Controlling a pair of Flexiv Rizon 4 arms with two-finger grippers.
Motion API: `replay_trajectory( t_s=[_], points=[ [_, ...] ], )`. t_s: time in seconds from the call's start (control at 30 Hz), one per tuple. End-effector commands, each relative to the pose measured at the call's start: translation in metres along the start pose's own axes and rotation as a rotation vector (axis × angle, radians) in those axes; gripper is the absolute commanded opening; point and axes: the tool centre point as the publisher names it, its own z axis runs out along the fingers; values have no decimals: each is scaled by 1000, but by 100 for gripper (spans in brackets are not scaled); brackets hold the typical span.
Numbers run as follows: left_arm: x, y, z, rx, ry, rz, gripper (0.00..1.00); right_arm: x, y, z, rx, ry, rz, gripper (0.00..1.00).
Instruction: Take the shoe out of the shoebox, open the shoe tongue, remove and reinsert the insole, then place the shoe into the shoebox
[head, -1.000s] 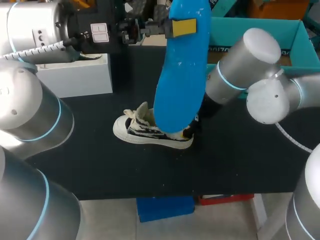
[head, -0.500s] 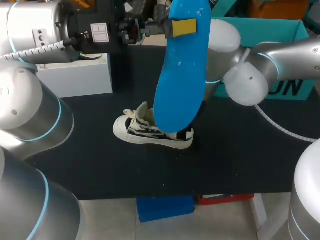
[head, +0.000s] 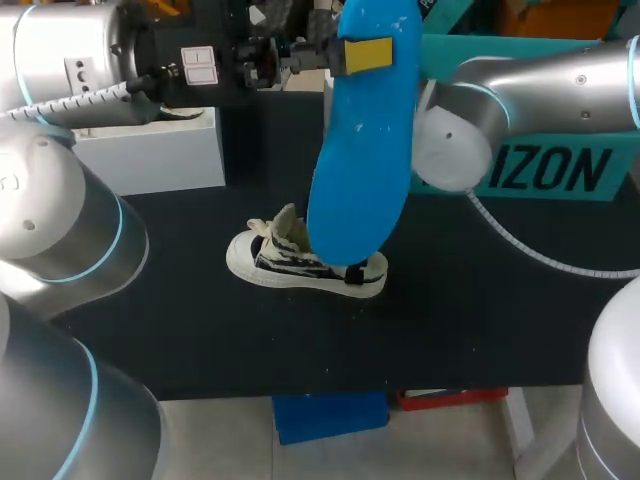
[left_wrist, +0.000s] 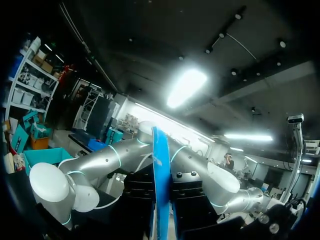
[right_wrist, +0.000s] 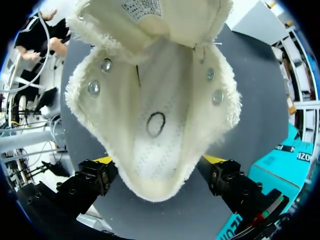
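The right arm (head: 540, 75) swung toward the far side, right gripper (right_wrist: 159, 160) spread wide, empty, around the shoe (right_wrist: 155, 100); left gripper (head: 350, 55) pinched the insole (head: 355, 170), awaiting reinsertion.

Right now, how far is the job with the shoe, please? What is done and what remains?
Done: the shoe stands on the table outside the shoebox, its tongue is pulled open, and the insole is out. In hand: the left pincer holds the insole up above the shoe; the right pincer is at its heel. Left: put the insole back in, then return the shoe to the shoebox.
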Motion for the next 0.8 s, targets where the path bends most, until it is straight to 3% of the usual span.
replay_trajectory(
  t_s=[0.03, 0.5, 0.8],
  points=[
    [0, 0, 1, -1, -4, -1, 0, 1, 2, 2, 14, -1, 5, 100],
    [0, 0, 1, -1, -4, -1, 0, 3, 1, 1, -6, -5, 5, 100],
    [0, 0, 1, -1, -4, -1, 0, 2, -8, -10, -96, -27, 25, 100]
  ],
)
